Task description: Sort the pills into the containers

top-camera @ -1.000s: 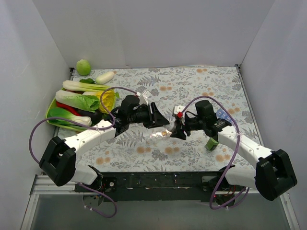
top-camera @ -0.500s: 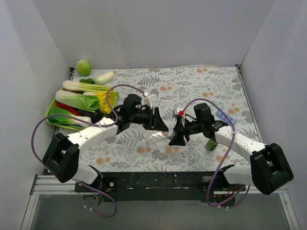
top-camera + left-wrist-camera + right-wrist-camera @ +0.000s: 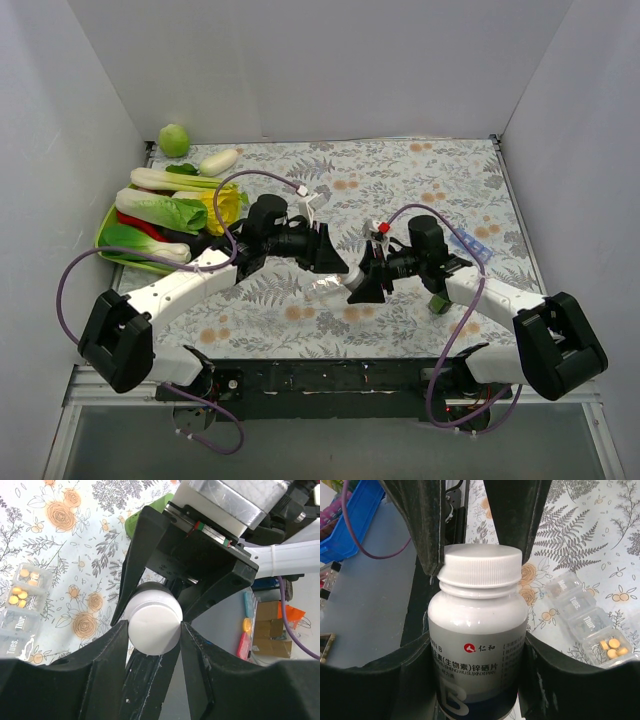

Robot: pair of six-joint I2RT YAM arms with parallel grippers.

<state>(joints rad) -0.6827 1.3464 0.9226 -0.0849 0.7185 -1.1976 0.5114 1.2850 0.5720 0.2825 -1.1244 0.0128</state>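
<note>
So the clear pill-box strip [image 3: 322,291] was lying flat on the floral tablecloth [image 3: 400,180], about mid-table toward the near edge, right by the spot where the two grippers met. A few little orange pills [image 3: 612,647] sat in the cells at one end. The left wrist view showed them in two neighbouring cells, and the next lids over read "Thur." and "Tues."

Just beside the strip, the arms had a white bottle [image 3: 477,645] between them. The right gripper [image 3: 360,288] was clamped around the bottle's body, fingers pressed on both sides of the label. The left gripper [image 3: 335,262] came at it from the other end, jaws opening around the white cap [image 3: 154,625]. The cap looked fully seated on the neck.

Further out, a small green bottle [image 3: 438,300] stood on the cloth by the right forearm, and a blue pill strip [image 3: 470,243] lay a bit beyond that. Over at the left edge was a green tray [image 3: 108,238] piled with veggies, with a round green fruit [image 3: 174,139] back in the corner.
</note>
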